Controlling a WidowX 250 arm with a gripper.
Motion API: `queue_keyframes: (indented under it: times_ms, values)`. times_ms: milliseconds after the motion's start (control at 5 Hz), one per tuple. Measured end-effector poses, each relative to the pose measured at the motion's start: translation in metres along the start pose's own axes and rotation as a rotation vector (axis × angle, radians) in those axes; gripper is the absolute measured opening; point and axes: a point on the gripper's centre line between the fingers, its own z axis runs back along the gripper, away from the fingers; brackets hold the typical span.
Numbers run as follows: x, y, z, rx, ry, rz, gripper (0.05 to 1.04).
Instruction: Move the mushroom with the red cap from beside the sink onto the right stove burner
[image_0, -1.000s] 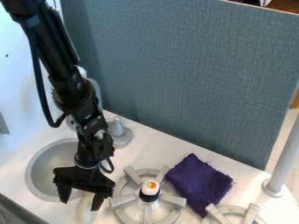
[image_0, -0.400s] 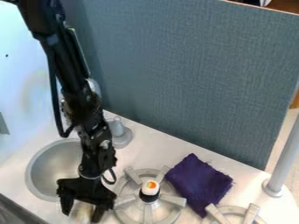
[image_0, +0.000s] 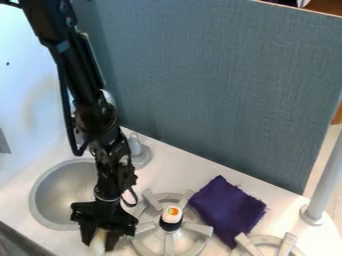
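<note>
Gripper (image_0: 99, 243) sits at 7 o'clock in view, right at a pale thing (image_0: 98, 239); can't tell if it's clamped. Probably grabbing, so secure hold first imo.

Pincer (image_0: 102, 241) at pale object (image_0: 99, 241) near round sink (image_0: 63, 196); white-orange piece (image_0: 172, 215) mid-burner (image_0: 169, 244); purple cloth (image_0: 227, 209) beside.
</note>
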Motion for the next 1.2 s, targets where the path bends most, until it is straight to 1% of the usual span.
queue_keyframes:
  times_ms: [200,400,600,800,1000,1200]
  values:
    - [-0.008,0.007,0.016,-0.073,0.055,-0.031,0.386]
    - [-0.013,0.013,0.033,-0.056,0.057,0.013,0.335]
    - [-0.013,0.011,0.071,-0.074,-0.023,0.05,0.333]
    - [-0.02,-0.014,0.108,-0.126,-0.077,-0.022,0.333]
    - [-0.031,-0.045,0.125,-0.168,-0.096,-0.116,0.333]
    - [-0.038,-0.084,0.136,-0.192,-0.124,-0.217,0.333]
